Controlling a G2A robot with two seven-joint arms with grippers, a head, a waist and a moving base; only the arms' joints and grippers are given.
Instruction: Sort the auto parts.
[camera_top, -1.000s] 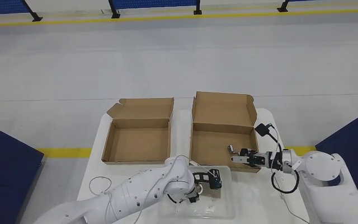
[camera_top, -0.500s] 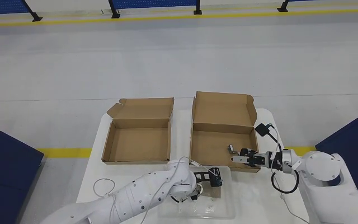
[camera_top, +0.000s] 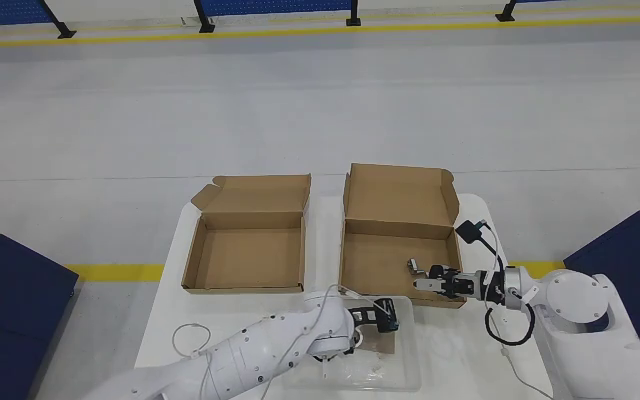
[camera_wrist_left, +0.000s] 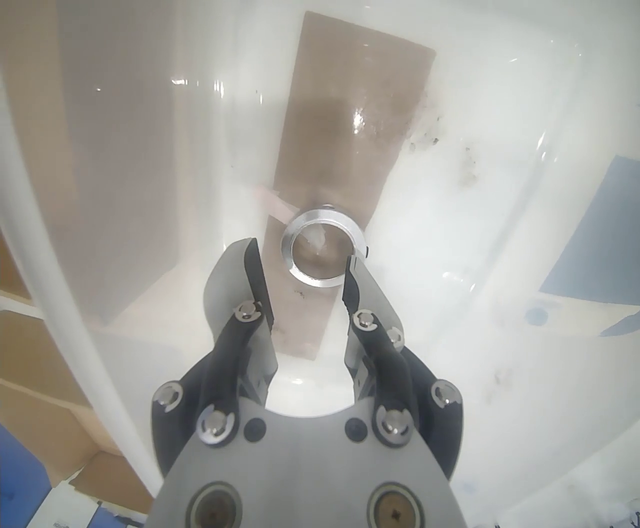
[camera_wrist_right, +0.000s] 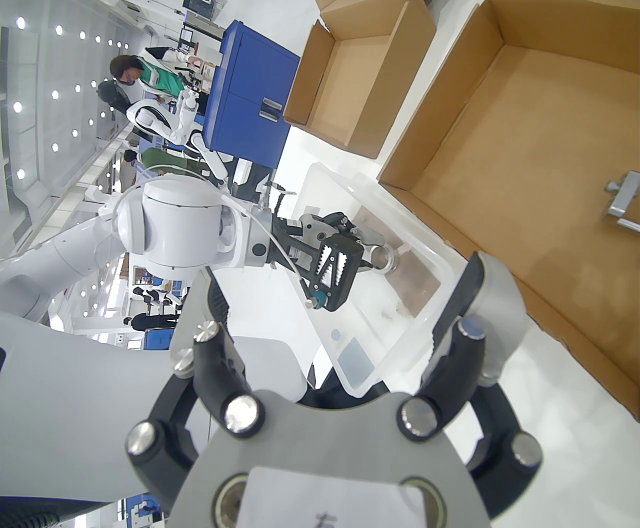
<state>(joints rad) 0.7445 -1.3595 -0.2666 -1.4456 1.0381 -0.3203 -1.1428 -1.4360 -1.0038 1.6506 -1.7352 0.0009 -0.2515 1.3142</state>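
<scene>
Edging across the clear plastic bin (camera_wrist_left: 500, 225), left gripper (camera_wrist_left: 301, 260) is straddling a silver metal ring (camera_wrist_left: 300, 272), jaws spread; right gripper (camera_top: 430, 277) is hovering, jaws likewise parted.

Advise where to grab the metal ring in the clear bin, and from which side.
Pinch the metal ring by its outer rim, across its width, coming in along the left gripper's present line. Its bore faces the left wrist camera, so the curved sides stand free, and the open fingers sit to either side. Probably safer than hooking the bore.
</scene>
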